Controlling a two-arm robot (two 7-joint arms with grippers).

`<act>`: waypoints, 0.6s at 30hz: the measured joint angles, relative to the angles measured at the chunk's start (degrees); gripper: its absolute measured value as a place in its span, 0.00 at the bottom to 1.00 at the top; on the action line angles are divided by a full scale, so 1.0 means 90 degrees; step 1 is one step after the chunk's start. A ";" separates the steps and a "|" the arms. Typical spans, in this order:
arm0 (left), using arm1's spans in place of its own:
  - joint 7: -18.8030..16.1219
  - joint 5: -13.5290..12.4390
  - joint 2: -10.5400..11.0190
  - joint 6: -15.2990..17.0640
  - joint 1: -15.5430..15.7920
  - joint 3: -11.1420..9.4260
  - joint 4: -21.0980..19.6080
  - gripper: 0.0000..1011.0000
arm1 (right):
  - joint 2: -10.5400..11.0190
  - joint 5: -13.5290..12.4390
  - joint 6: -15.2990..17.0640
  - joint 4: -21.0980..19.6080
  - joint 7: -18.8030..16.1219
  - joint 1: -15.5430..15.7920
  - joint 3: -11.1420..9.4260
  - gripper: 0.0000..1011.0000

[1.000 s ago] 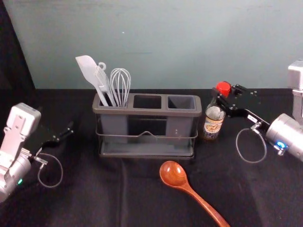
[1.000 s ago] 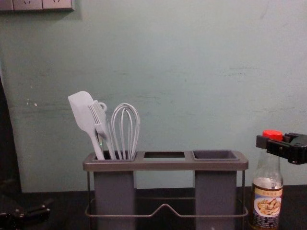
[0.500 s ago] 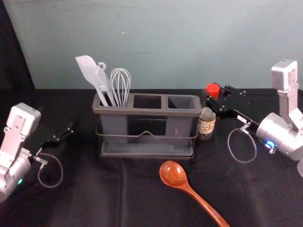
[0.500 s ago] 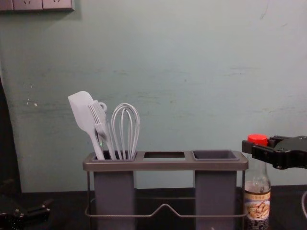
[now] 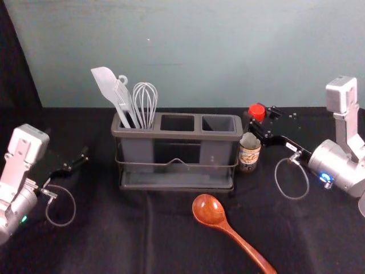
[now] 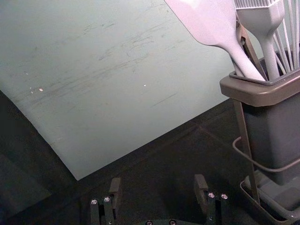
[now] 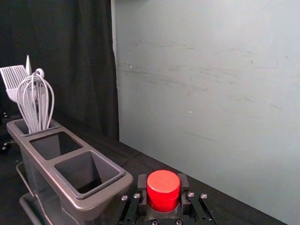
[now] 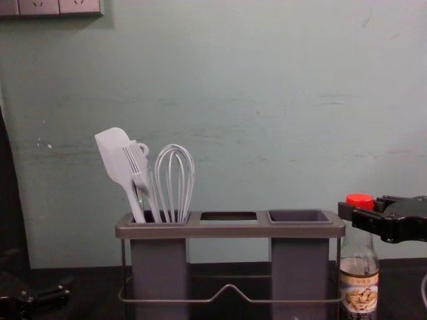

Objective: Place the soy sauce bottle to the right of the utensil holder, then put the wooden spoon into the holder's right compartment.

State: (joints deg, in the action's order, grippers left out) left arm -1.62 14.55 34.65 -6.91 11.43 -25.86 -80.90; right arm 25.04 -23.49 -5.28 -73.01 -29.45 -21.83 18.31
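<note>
Soy sauce bottle (image 8: 360, 293) upright beneath the right hand (image 7: 163, 187), just beside the utensil holder's right end.
The right hand, at the right of the head view, is closed around the red cap (image 8: 360, 199); the bottle's long axis runs vertical, so release probably wants a straight descent, if the base is off the table (I can't quite tell). Clear glass, dark sauce, picture label. The utensil holder (image 5: 181, 135) stands mid-frame; the wooden spoon (image 5: 209, 210) lies lower centre, handle toward lower right, nearer the right arm. The left hand (image 6: 158, 183) idles wide at frame left.
</note>
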 joint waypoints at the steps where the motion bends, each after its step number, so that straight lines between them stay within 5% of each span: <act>1: 0.0000 0.0000 0.0000 0.0000 0.0000 0.0000 0.0000 1.00 | 0.0002 0.0003 -0.0004 -0.0005 0.0000 0.0007 -0.0006 0.38; 18: 0.0000 0.0000 0.0000 0.0000 0.0000 0.0000 0.0000 1.00 | 0.0065 0.0141 -0.0037 -0.0132 0.0047 0.0146 -0.0079 0.38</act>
State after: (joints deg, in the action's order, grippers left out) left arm -1.62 14.55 34.64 -6.91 11.43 -25.86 -80.90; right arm 25.63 -22.22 -5.62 -74.20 -29.03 -20.51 17.60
